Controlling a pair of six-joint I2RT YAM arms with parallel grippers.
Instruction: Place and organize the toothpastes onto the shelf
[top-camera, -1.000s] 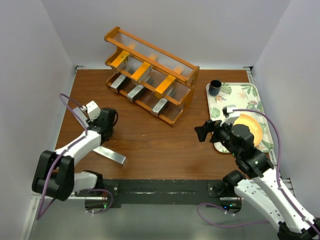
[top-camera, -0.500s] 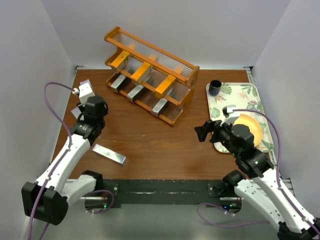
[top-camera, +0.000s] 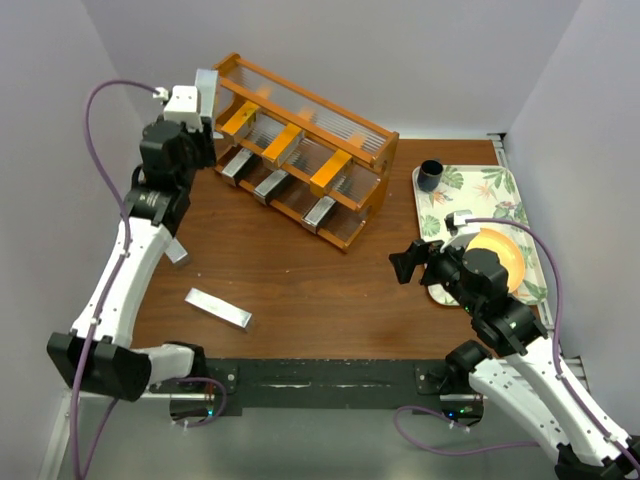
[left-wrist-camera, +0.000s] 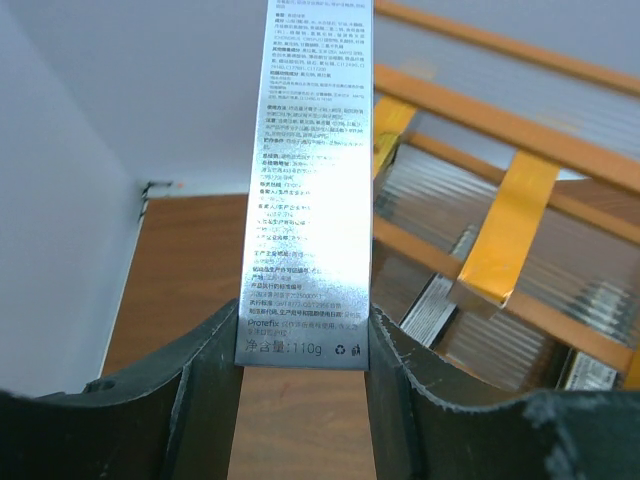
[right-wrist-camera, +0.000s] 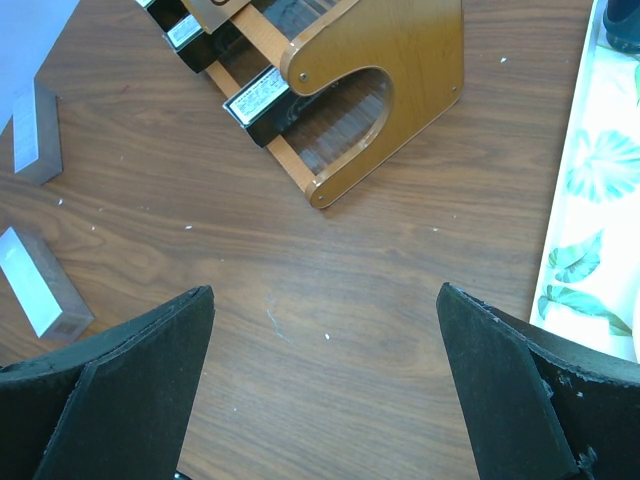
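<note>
My left gripper (top-camera: 199, 122) is raised at the top left end of the shelf (top-camera: 352, 137) and is shut on a silver toothpaste carton (top-camera: 207, 88). In the left wrist view both fingers (left-wrist-camera: 200, 390) clamp the carton's (left-wrist-camera: 310, 180) printed lower end. The shelf holds three orange cartons (top-camera: 283, 142) on its middle tier and three silver ones (top-camera: 272, 183) on the lowest. Two silver cartons lie loose on the table, one near the front left (top-camera: 218, 308) and one beside the left arm (top-camera: 176, 250). My right gripper (top-camera: 405, 265) hangs open and empty above bare wood (right-wrist-camera: 325, 380).
A leaf-patterned tray (top-camera: 470, 200) at the right holds a dark cup (top-camera: 430, 175) and an orange plate (top-camera: 497, 255). Its edge shows in the right wrist view (right-wrist-camera: 600, 200). White walls close in the table on three sides.
My left arm has lifted the silver carton from the table's left side up and back to the shelf's top left end. The right arm has not moved.
</note>
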